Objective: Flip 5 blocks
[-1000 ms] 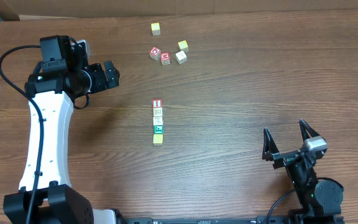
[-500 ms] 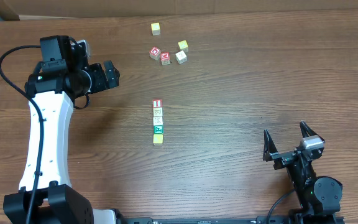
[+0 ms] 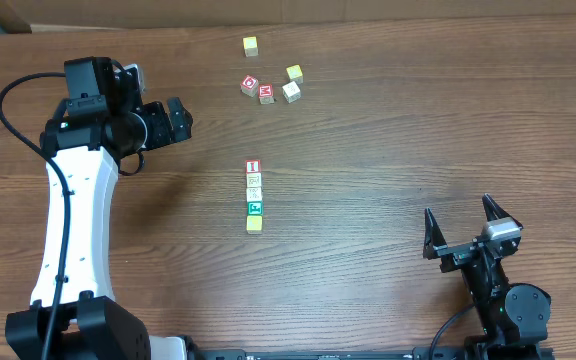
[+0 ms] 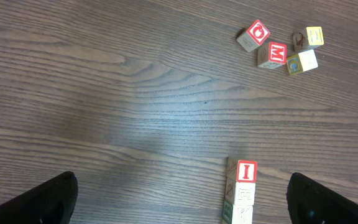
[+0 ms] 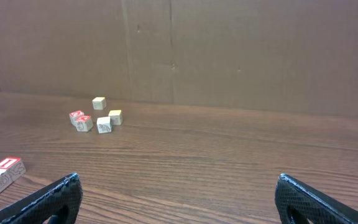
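Observation:
Five blocks lie in a tight line at the table's middle: a red-faced "I" block (image 3: pixel 253 166), two pale ones (image 3: pixel 254 180) (image 3: pixel 255 193), a green-faced one (image 3: pixel 256 208) and a yellowish one (image 3: pixel 255 224). My left gripper (image 3: pixel 176 119) hangs open, up and to the left of the line. In the left wrist view the "I" block (image 4: pixel 247 170) and a pale block (image 4: pixel 245 193) sit between the wide-apart fingers (image 4: pixel 51 199), near the right one. My right gripper (image 3: pixel 457 206) stands open at the front right, far from the line, with nothing in it. It sees the "I" block (image 5: pixel 8 165) at its left edge.
A loose cluster sits at the back: a red "G" cube (image 3: pixel 250 84), a red "M" cube (image 3: pixel 266 93), a whitish cube (image 3: pixel 291 92) and two yellowish cubes (image 3: pixel 295 73) (image 3: pixel 251 45). A cardboard wall (image 5: pixel 229 50) runs along the table's far edge.
The right gripper has shifted very slightly toward the front edge. The left arm and all the blocks have stayed put.

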Available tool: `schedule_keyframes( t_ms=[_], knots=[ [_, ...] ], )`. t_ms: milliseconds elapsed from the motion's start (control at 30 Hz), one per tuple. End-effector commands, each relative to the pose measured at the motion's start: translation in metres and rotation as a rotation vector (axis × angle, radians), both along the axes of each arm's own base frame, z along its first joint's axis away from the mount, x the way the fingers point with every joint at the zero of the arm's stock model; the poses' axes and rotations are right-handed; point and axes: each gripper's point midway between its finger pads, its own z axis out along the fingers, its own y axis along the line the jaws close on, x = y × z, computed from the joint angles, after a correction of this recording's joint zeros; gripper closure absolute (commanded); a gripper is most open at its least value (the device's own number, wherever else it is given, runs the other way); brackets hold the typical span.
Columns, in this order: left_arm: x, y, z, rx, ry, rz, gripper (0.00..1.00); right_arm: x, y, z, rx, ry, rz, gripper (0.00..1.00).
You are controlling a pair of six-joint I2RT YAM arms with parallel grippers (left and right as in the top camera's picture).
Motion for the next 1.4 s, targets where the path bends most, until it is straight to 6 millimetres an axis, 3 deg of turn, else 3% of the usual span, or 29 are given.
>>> schedule_keyframes(
  t_ms=[0,867,1067,1233,1367],
  knots=[
    [0.001,0.000,-0.001,0.017,-0.001,-0.017,0.00,0.000,0.000,-0.002,-0.004,-0.002,-0.001,0.00],
    [0.000,0.000,0.004,0.019,-0.014,-0.017,0.00,0.000,0.000,-0.002,-0.004,-0.002,-0.001,0.00],
    [-0.014,0.000,0.054,0.056,-0.146,-0.012,0.00,0.000,0.000,-0.002,-0.004,-0.002,-0.001,0.00],
    [-0.037,0.022,0.100,0.197,-0.257,0.079,0.00,0.000,0.000,-0.002,-0.004,-0.002,-0.001,0.00],
    [-0.048,0.021,0.121,0.207,-0.317,0.086,0.00,0.000,0.000,-0.002,-0.004,-0.002,-0.001,0.00]
  ],
)
